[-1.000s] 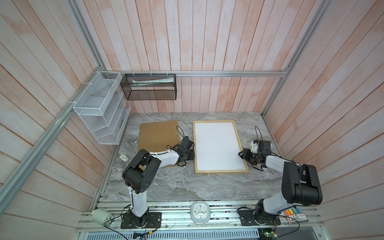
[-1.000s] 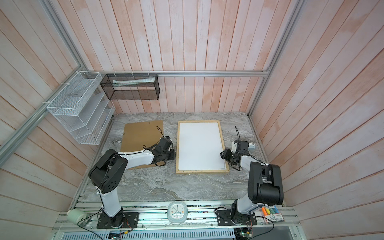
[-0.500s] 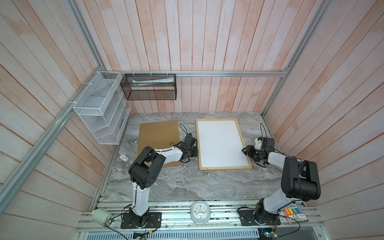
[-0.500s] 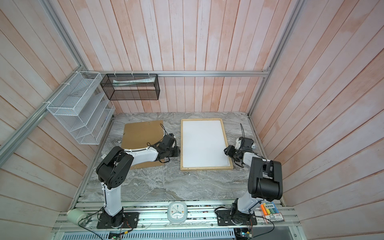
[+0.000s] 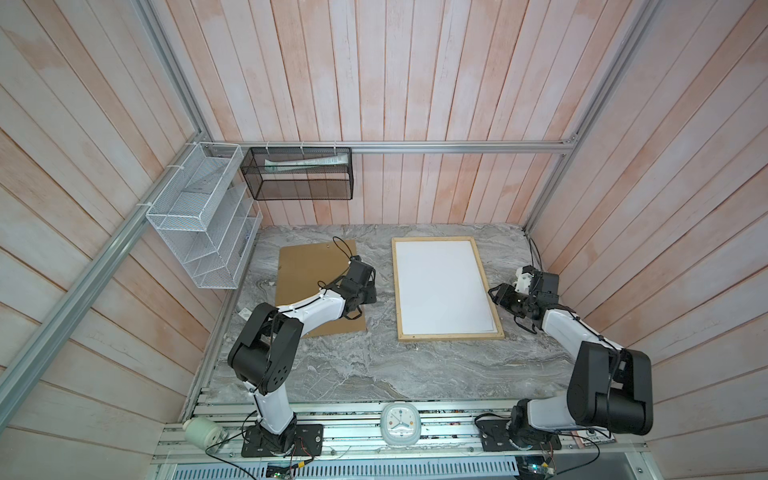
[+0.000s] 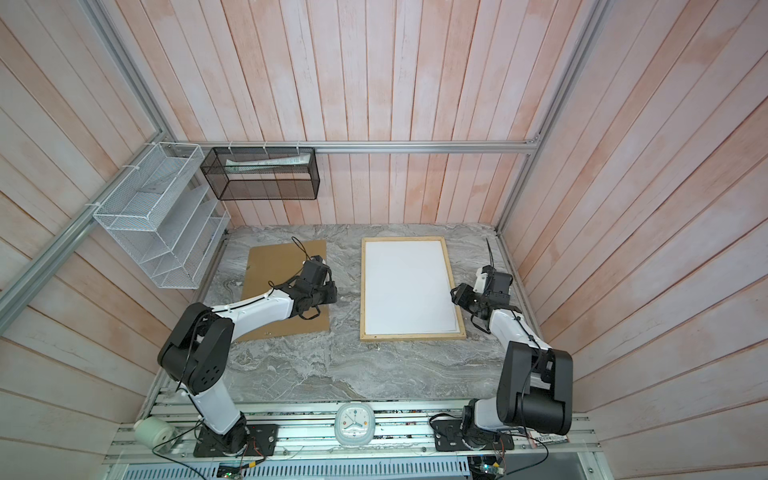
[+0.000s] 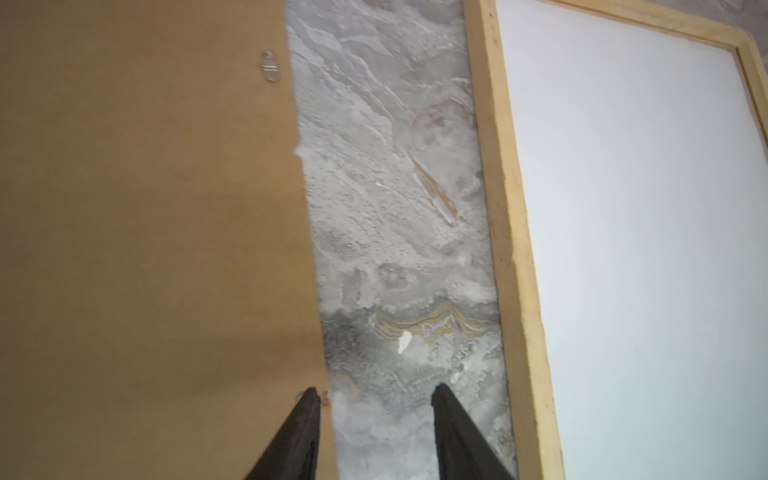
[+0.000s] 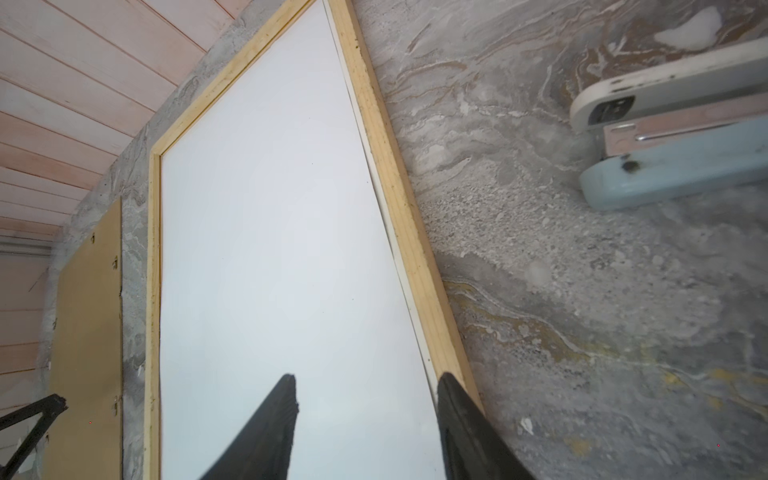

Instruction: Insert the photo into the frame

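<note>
The frame (image 5: 396, 291) (image 6: 362, 291) of pale wood lies flat on the marble table, right of centre. A plain white sheet (image 5: 442, 286) (image 8: 270, 228) fills it. The photo's printed face shows in no view. My left gripper (image 5: 372, 292) (image 7: 376, 390) is open and low over the bare strip between the brown backing board (image 5: 307, 266) (image 7: 145, 208) and the frame's left rail (image 7: 507, 208); one fingertip is at the board's edge. My right gripper (image 5: 493, 293) (image 8: 365, 378) is open at the frame's right rail (image 8: 399, 208), one finger over the white sheet and one over the rail.
A pale blue stapler-like object (image 8: 665, 178) lies on the table right of the frame. A white wire rack (image 5: 199, 232) and a black mesh basket (image 5: 299, 174) hang on the back-left walls. A small clock (image 5: 400, 424) sits at the front rail.
The frame slid a little to the right while the left gripper was at its left rail. The left gripper has since drawn back off the rail. The right gripper shifted slightly right.
</note>
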Robot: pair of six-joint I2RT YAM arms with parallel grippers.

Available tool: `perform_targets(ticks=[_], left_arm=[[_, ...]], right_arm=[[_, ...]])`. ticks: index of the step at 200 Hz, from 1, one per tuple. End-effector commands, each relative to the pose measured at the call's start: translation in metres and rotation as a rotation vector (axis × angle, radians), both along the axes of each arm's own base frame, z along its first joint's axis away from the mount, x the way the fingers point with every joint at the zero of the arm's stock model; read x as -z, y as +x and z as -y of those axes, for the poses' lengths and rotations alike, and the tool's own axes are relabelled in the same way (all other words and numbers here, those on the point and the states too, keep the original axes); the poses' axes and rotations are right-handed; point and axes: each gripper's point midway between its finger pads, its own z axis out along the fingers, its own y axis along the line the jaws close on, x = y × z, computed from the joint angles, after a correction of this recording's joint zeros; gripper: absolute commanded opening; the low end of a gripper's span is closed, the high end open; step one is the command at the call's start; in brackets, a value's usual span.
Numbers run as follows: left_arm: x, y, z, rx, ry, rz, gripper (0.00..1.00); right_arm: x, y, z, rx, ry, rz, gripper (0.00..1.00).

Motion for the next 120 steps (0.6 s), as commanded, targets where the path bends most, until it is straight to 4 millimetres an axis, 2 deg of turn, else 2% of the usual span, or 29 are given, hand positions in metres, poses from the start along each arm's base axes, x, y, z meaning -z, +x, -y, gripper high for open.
perform_targets(ticks=[1,22,46,76,120], left_arm=[[0.019,-0.013,-0.039,-0.057,0.103,-0.060,0.47],[0.032,-0.021,-0.059,-0.093,0.128,-0.098,0.47],[0.046,-0.033,-0.070,-0.105,0.130,-0.134,0.47],[0.058,-0.043,-0.067,-0.092,0.101,-0.167,0.46],[0.066,-0.049,-0.050,-0.052,0.044,-0.190,0.45]], right_arm=[[0.003,-0.012,-0.018,-0.029,0.027,-0.027,0.56],[0.002,-0.016,-0.042,-0.078,0.034,-0.027,0.55],[0.000,-0.018,-0.074,-0.137,0.039,-0.020,0.56],[-0.001,-0.017,-0.113,-0.221,0.052,-0.016,0.56],[0.003,-0.011,-0.150,-0.295,0.064,-0.026,0.56]])
